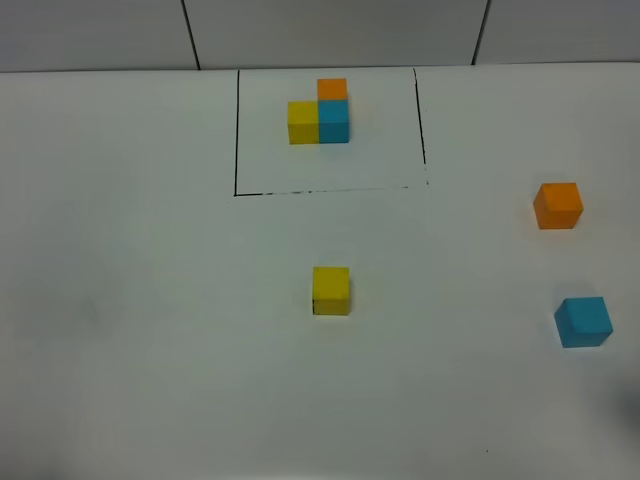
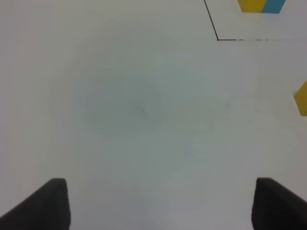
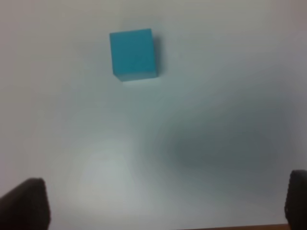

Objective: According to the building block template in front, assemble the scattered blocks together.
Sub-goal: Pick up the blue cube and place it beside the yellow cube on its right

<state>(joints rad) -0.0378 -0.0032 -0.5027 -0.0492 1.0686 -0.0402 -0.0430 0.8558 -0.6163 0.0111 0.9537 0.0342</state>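
Tabletop [image 1: 150,330]: white and plain, and its rear edge met a pale wall [image 1: 330,30]. Wide bare room lay on the left and along the near side.
Black drawn rectangle [image 1: 236,130]: thin outline at the rear centre, with its near line faint and broken.
Template [image 1: 320,112]: inside the rectangle towards the rear. Yellow and blue cubes touched side by side, and an orange cube touched the blue one from behind.
Yellow cube [image 1: 331,290]: stood alone at the centre, in front of the rectangle, with free space all round.
Orange cube [image 1: 558,205]: far right, well apart from the yellow one.
Blue cube [image 1: 583,321]: far right, nearer than the orange cube and apart from it.
Left end effector [image 2: 160,206]: released, with fingers spread wide over bare tabletop and nothing between them.
Right end effector [image 3: 163,206]: released and spread wide, holding nothing, with the blue cube lying ahead of it.
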